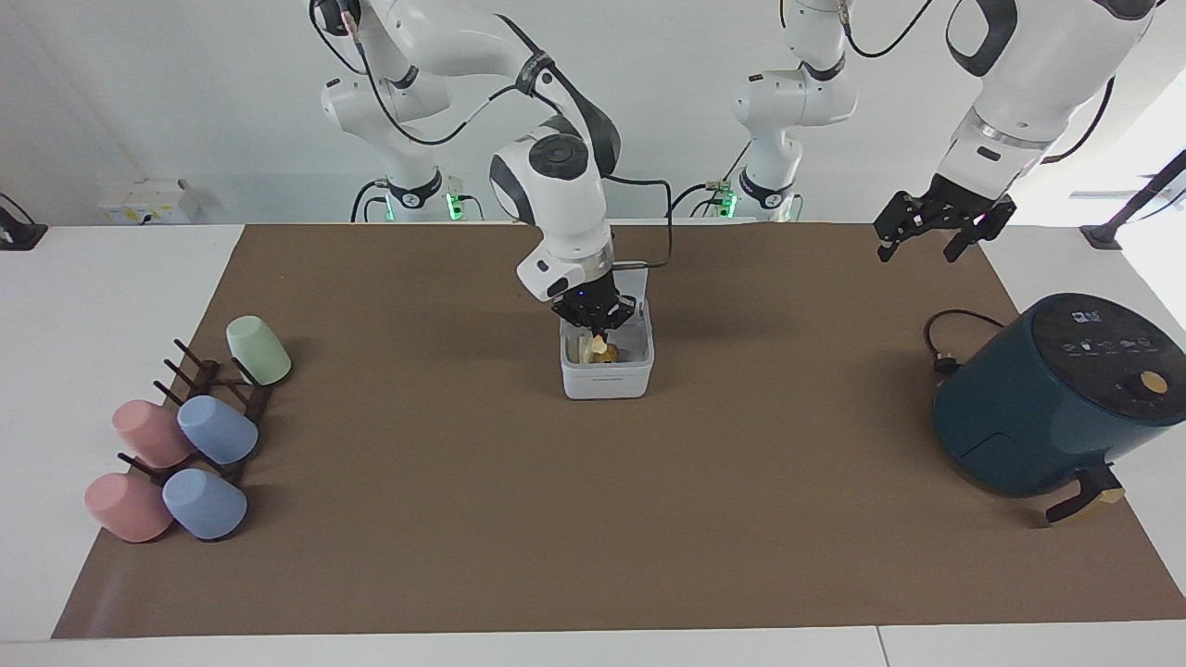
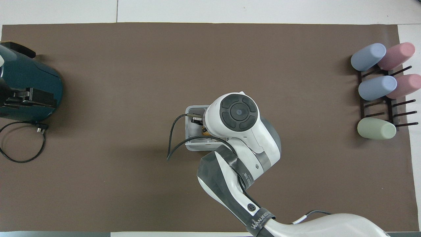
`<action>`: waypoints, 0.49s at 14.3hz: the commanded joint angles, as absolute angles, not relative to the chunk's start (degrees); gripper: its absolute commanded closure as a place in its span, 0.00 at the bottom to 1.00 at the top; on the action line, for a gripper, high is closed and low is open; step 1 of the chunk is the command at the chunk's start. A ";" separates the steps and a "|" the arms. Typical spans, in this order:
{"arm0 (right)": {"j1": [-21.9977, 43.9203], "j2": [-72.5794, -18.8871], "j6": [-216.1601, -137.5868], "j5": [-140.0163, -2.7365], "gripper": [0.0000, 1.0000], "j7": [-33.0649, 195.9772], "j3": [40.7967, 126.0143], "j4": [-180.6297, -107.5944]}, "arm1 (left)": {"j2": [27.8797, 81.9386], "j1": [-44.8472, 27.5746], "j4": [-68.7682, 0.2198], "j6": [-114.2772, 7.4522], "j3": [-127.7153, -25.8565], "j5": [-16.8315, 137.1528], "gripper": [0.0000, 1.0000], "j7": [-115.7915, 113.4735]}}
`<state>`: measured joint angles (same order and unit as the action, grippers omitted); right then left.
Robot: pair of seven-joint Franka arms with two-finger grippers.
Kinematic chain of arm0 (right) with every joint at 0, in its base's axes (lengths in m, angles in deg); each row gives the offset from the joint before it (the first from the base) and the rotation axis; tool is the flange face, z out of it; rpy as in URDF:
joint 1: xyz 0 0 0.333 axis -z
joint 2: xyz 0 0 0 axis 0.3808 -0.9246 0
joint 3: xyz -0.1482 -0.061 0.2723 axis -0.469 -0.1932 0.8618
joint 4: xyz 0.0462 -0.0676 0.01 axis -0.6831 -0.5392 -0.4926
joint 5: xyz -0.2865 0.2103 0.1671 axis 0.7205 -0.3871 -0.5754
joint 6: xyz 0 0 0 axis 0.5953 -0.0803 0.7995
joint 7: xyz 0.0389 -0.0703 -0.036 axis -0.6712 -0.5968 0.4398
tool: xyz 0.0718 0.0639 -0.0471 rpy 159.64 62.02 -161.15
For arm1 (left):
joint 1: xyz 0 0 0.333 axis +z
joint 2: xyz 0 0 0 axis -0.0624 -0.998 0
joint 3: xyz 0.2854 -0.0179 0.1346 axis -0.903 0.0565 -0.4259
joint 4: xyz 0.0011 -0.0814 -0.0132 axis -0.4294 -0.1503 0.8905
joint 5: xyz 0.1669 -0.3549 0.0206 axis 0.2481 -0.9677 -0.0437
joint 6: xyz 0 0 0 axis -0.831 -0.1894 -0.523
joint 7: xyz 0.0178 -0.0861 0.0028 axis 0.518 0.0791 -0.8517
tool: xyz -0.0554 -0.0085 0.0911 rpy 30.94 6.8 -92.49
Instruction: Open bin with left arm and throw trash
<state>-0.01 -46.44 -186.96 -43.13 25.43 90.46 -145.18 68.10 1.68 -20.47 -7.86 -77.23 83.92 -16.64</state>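
Note:
The white bin stands mid-table with its lid up, mostly hidden by my right arm. My right gripper is low over the bin's opening, shut on the tiny orange-yellow lump. The white paper wad and the golden-brown cylinder lie inside the bin. In the overhead view the right arm covers most of the bin. My left gripper is open and empty, held high over the table's edge near the left arm's base, where it waits.
A dark teal air fryer with its cord stands toward the left arm's end. A rack of pastel cups stands toward the right arm's end. Brown mat covers the table.

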 commanded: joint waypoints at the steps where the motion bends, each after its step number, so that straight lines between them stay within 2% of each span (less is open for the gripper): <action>1: 0.76 -45.77 -186.55 -43.95 0.00 24.07 90.71 -145.13 | 68.57 2.44 -20.88 -7.67 -76.74 84.86 0.00 -17.48; 4: 2.78 -45.95 -179.88 -44.04 0.00 24.24 90.62 -139.78 | 68.57 2.44 -20.96 -7.49 -76.74 84.77 0.00 -17.39; 7: 3.13 -45.51 -177.68 -43.70 0.00 25.37 90.44 -139.33 | 68.66 1.91 -21.14 -7.32 -76.74 84.77 0.00 -16.52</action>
<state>2.31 -45.84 -179.70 -43.71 24.84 90.10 -139.88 68.10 1.68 -20.56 -7.85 -77.22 83.92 -16.64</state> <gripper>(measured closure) 0.000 0.000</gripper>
